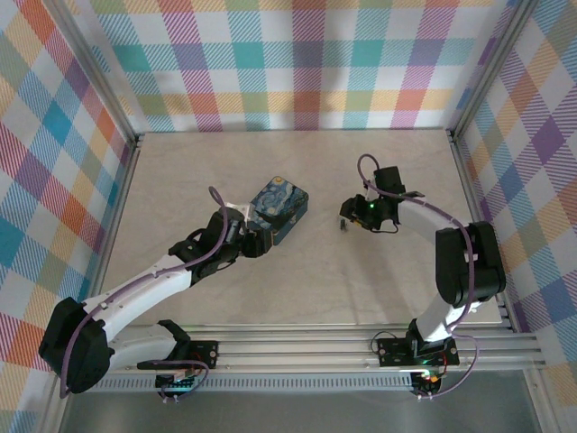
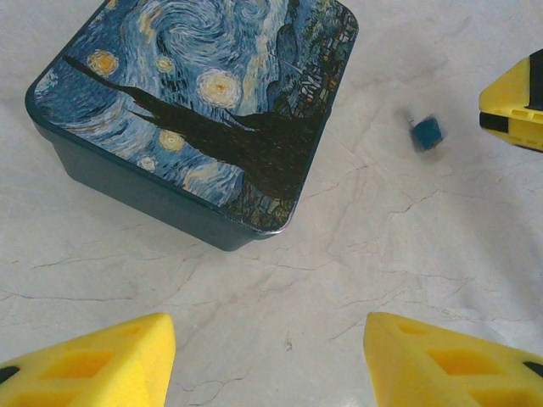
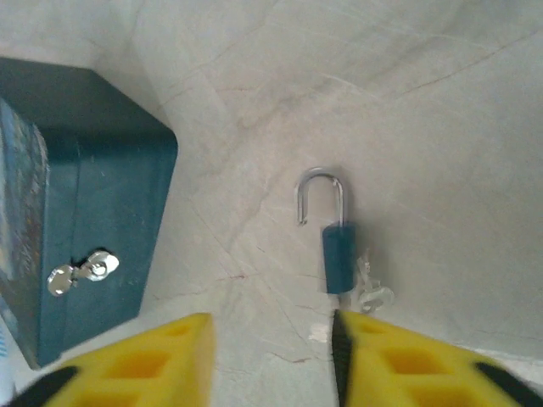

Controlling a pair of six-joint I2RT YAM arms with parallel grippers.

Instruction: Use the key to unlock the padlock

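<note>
Right claw [image 3: 270, 329] - fingers apart, nothing between them, hanging low over the counter [image 3: 424, 127]. Just ahead of its right finger is the padlock [image 3: 337, 259]: small bluish body, and a shackle whose one leg goes into the body while the other ends free in the air. The shackle looks sprung, so I judge the unlocking itself done.

At the body's near end, almost touching that finger, is a pale blurred bit - I take it for the key [image 3: 371, 294]. I cannot tell if it sits in the keyhole or lies beside it.

Further off to the claw's left is the blue painted tin box [image 3: 85, 170], with a small silvery latch [image 3: 81, 273] on the side facing the claw. The padlock is well apart from the box and not hooked on anything.

Left claw [image 2: 270, 329] - fingers apart too, empty, with bare counter between them. The box is ahead of it and a bit left. Far ahead to its right the padlock shows as a blurred blue speck, close to a yellow finger of the other claw.

What is left, as a guess: little. Maybe pull the key out or back the claws off. No grip on either thing right now.
</note>
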